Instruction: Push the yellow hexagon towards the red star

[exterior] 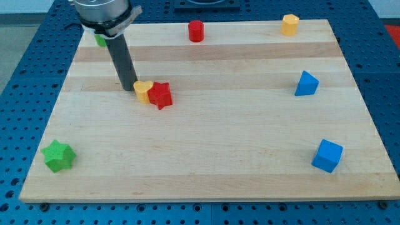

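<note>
Camera view, pale wooden board (pixel 250 162) on blue perforated table (pixel 25 75), my tip (pixel 129 88) beside yellow block (pixel 143 90), no pincer.

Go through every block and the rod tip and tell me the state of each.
my tip: down on the board, at the yellow block's left
yellow block: touching red star
red star: against yellow block
yellow hexagon: alone, top right
red cylinder: upright
green star: alone
blue blocks: apart
</note>
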Tool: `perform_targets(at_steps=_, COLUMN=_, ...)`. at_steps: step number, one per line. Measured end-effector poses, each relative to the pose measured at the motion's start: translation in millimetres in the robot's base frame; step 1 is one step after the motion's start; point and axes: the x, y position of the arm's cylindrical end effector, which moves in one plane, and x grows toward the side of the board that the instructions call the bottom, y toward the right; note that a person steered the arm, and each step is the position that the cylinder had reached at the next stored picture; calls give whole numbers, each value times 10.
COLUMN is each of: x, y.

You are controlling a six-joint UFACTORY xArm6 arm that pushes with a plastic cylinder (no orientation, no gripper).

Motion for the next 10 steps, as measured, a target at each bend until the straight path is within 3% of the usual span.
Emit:
perform_targets(at_steps=2, x=-636, y=181)
perform_targets(at_steps=5, x=-800, y=3063)
perform_targets(at_steps=6, x=-1114, y=4008)
perform_targets(at_steps=7, x=-1649, y=4502)
perform_targets(at_steps=8, x=-2026, y=4496)
perform_targets(at_steps=9, x=-1973, y=3895)
perform_targets(at_steps=10, x=-1573, y=3037)
